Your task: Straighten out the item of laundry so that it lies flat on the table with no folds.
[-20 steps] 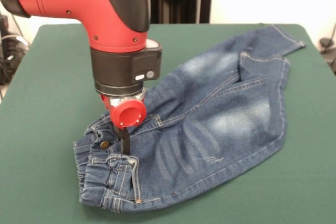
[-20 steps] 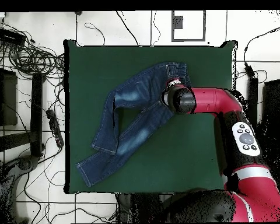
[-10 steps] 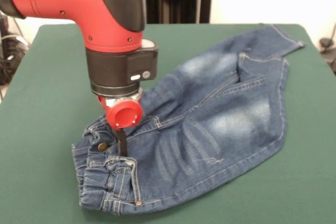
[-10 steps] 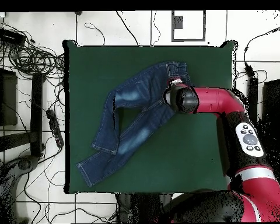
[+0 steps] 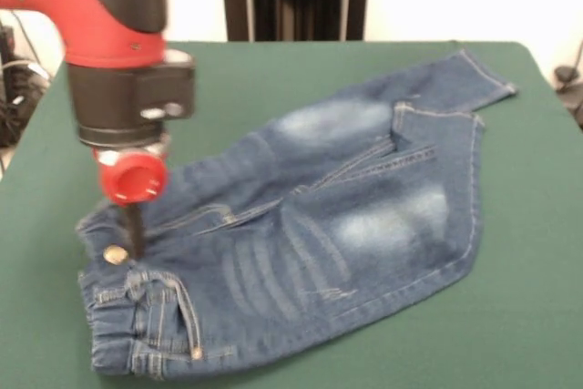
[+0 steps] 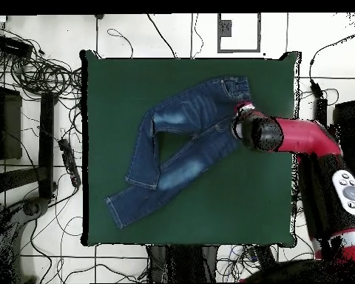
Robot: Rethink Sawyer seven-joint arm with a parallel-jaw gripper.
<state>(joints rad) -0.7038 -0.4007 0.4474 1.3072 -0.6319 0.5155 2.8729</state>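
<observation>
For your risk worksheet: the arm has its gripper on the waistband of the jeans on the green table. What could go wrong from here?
1. The gripper sits only at the waistband of the jeans, so the cloth may slip free or bunch up.
2. One leg lies bent towards the other in the overhead view; dragging alone may leave that bend.
3. The waistband is close to the table edge and could be pulled off it.

Front view: close, low across the dark green cloth-covered table (image 5: 510, 334). Overhead: straight down, farther. Both share that table (image 6: 114, 89).
</observation>
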